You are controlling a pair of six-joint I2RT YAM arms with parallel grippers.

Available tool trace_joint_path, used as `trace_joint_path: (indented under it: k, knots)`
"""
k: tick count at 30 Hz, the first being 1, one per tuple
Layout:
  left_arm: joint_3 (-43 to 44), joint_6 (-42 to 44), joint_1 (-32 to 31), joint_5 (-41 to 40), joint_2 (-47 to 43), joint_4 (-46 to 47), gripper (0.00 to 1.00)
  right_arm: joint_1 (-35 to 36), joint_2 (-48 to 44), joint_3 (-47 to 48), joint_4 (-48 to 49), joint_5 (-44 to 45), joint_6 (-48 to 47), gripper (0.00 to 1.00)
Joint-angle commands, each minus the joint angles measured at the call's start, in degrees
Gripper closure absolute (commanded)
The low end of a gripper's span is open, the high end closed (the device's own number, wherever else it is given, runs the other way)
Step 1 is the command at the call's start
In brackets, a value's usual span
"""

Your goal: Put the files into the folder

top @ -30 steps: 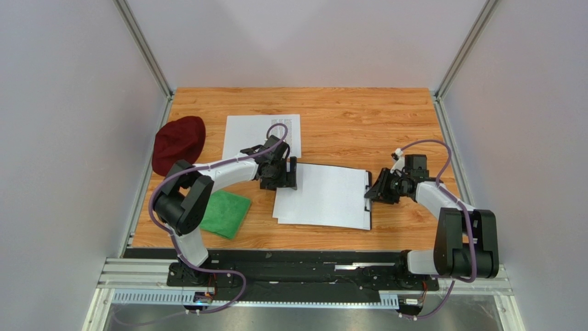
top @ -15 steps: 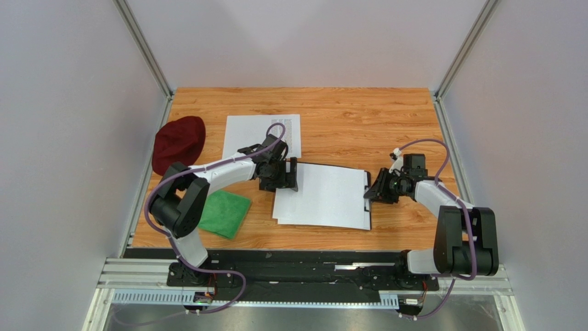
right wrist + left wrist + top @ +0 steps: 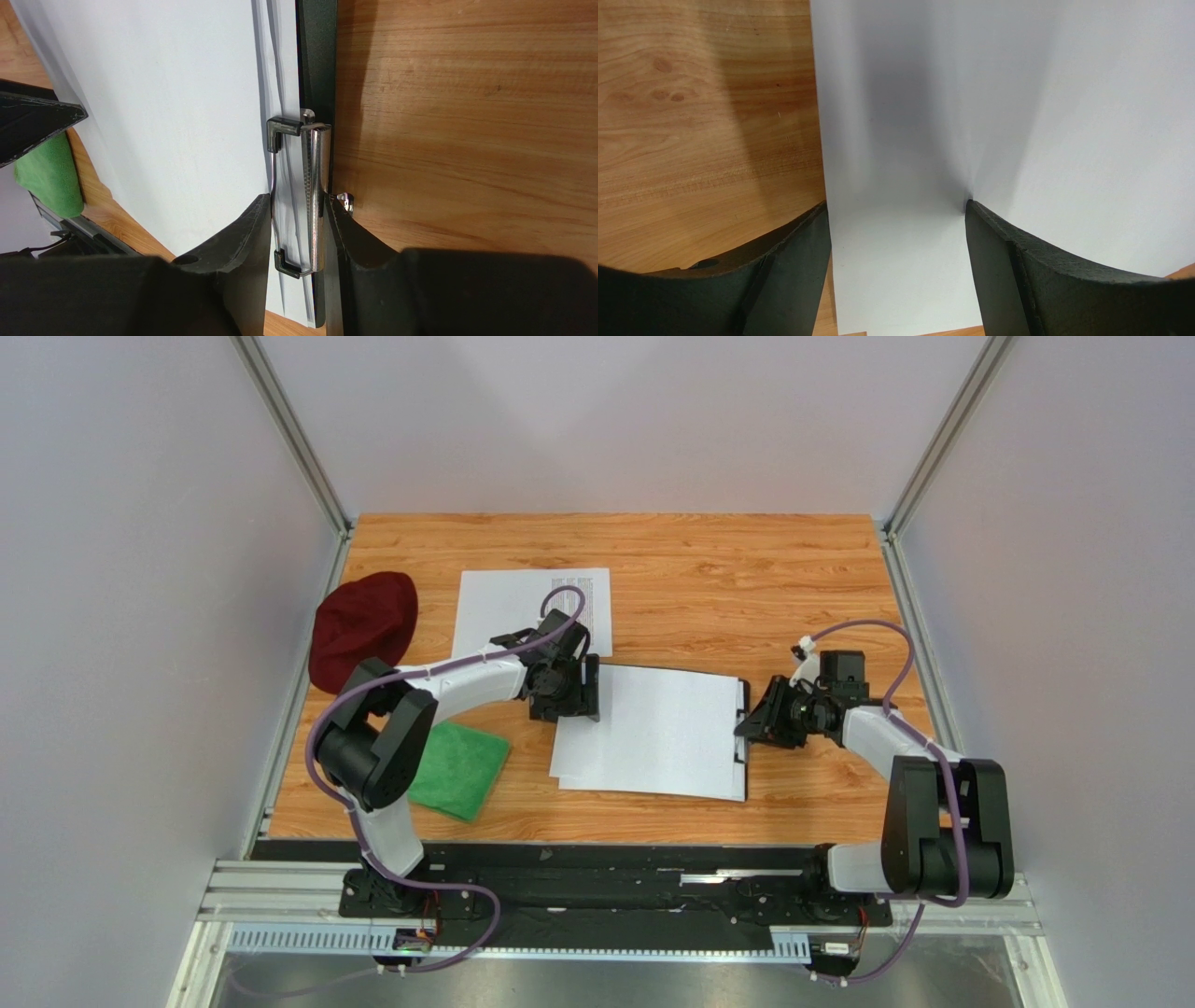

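So, headcount: two grippers, one folder, one stack of files, one loose sheet, one hat, one cloth, all on one wooden table point(image 3: 701, 581).
Folder point(image 3: 316, 49): black, lying flat mid-table. I mostly see just a thin dark strip along its right and far edges, because the paper covers the rest.
Stack of files point(image 3: 659, 735): white sheets lying on the folder. A few edges fan out at the near left corner, but I can't get an exact count.
Loose sheet point(image 3: 505, 609): one more white page with a block of print, lying on the wood behind the stack. My left arm crosses over its near edge.
Left gripper point(image 3: 898, 206): at the stack's left edge with its fingers spread apart and only the right tip down on the top sheet, the left one just off its edge. The paper puckers a bit at the right finger, and nothing is pinched.
Right gripper point(image 3: 298, 203): at the folder's right edge, closed in tight on the metal clip point(image 3: 316, 175), one finger on each side.
Hat point(image 3: 362, 623): one, dark red, at the left edge of the table.
Cloth point(image 3: 456, 767): one, a green square, near left and just beside my left arm.
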Motion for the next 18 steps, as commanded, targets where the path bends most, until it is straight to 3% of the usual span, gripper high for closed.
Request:
trace_joint_path:
  k: [1, 10, 18]
  knots:
    - [0.94, -0.21, -0.18, -2.02, 2.33, 0.58, 0.23, 0.37, -0.72, -0.01, 4.6, -5.62, 1.7, 1.0]
    - [4.19, -0.39, -0.45, -7.03, 4.96, -3.1, 0.23, -0.24, -1.07, -2.03, 7.05, -7.03, 3.11, 1.0]
    - [3.49, -1.44, -0.53, -6.59, 6.02, -3.28, 0.23, -1.21, -1.6, -3.35, 8.55, -7.29, 4.16, 1.0]
